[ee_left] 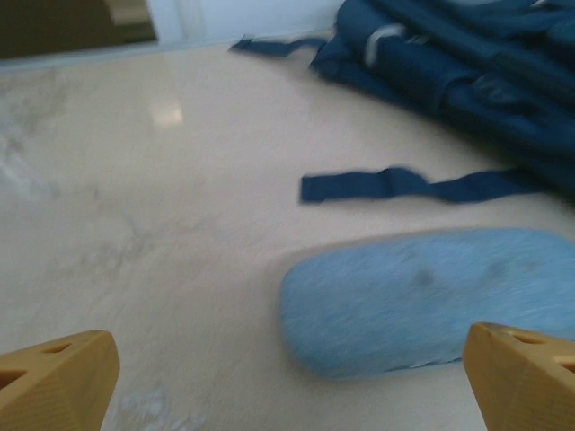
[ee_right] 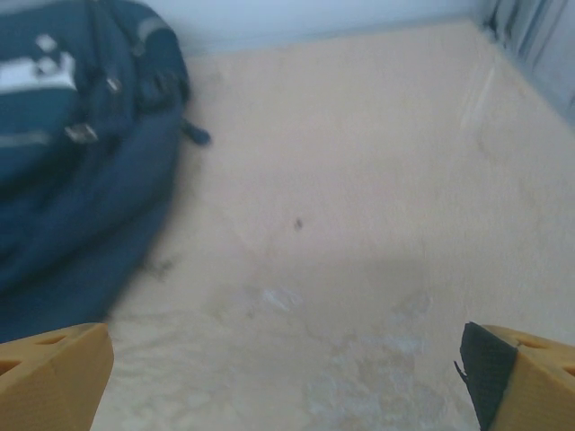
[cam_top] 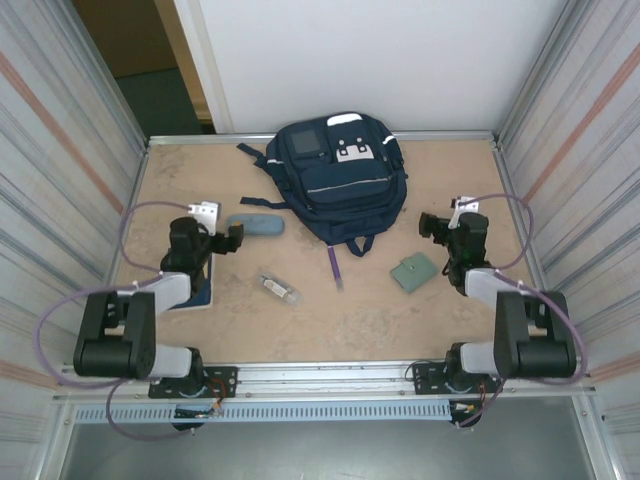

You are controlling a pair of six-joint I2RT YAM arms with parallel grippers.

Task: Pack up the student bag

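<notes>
The student bag [cam_top: 335, 185], a large navy backpack with white patches, lies flat at the back middle of the table, straps trailing. My left gripper [cam_top: 228, 238] stands open just left of a light blue fuzzy pouch [cam_top: 256, 226]. In the left wrist view that pouch [ee_left: 422, 301] lies ahead and to the right between the open yellow fingers [ee_left: 63, 377], with the bag [ee_left: 467, 72] and a loose strap [ee_left: 404, 186] behind it. My right gripper [cam_top: 432, 225] is open and empty to the right of the bag [ee_right: 72, 153], over bare table.
A green wallet [cam_top: 413, 271] lies near the right arm. A small clear tube [cam_top: 279, 289] and a purple pen [cam_top: 335, 268] lie in front of the bag. A blue-edged book [cam_top: 200, 298] sits under the left arm. Ribbed metal walls [cam_top: 60, 150] enclose the table.
</notes>
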